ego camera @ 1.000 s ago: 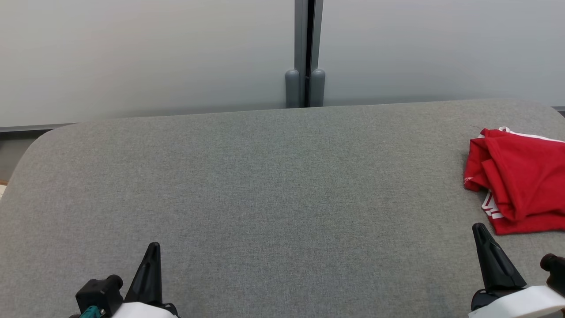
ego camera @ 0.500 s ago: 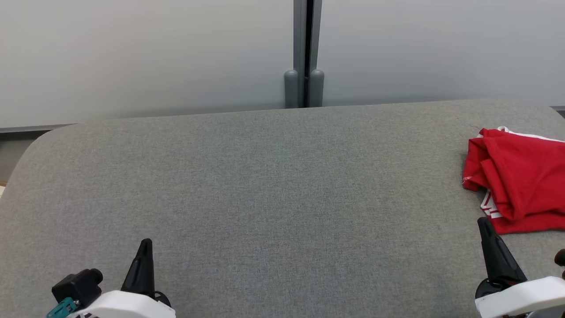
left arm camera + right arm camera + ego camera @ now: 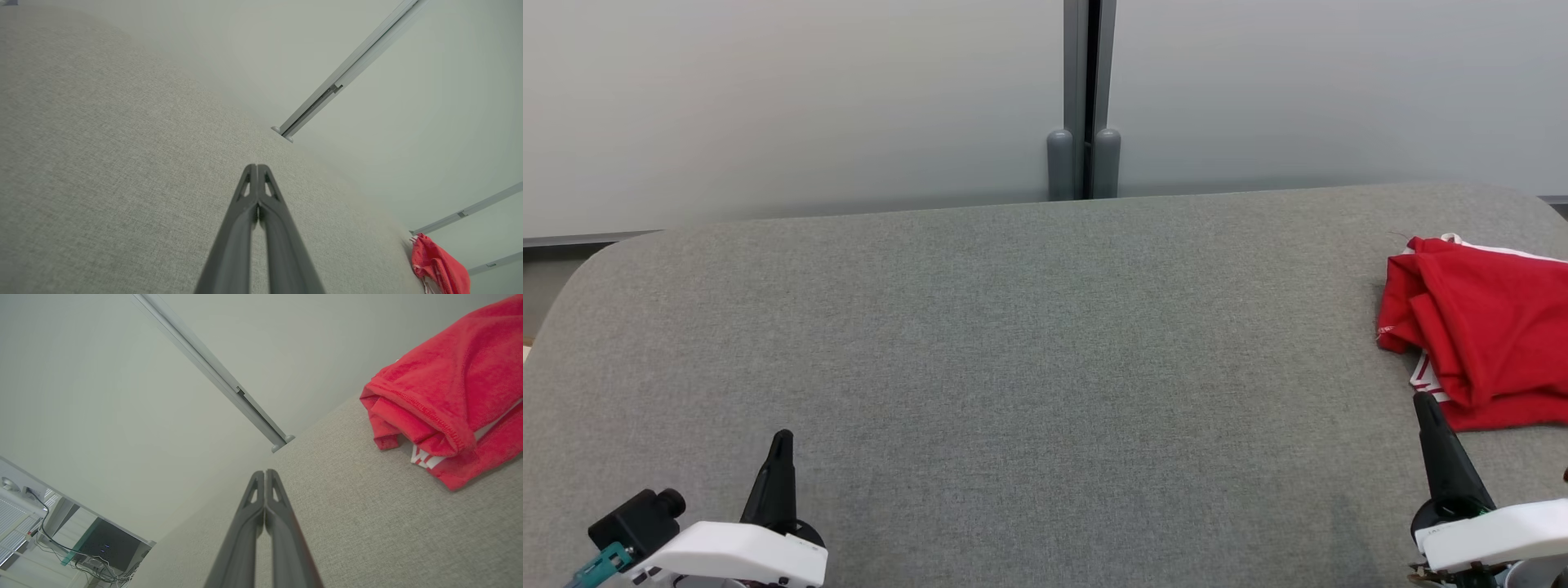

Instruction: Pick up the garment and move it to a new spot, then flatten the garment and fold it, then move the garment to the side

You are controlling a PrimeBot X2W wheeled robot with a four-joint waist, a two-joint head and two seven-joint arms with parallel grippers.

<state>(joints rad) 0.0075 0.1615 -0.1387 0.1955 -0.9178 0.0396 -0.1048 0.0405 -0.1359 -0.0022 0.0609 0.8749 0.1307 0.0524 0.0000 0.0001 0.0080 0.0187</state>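
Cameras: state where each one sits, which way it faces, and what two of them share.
Head view: on the head, facing forward and down at the grey table; left gripper lower left, right gripper lower right.
Left wrist view: on the left wrist, looking along its shut fingers across the table.
Right wrist view: on the right wrist, along its shut fingers, toward the wall.
Shared: all three show the red garment.

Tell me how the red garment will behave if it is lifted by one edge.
Probably floppy: the red garment lies in soft, loose folds, so it would likely unfold and hang. Likely light, since it looks like thin layered cloth. On the grey woven surface it would probably drag and bunch if pushed, not slide cleanly.
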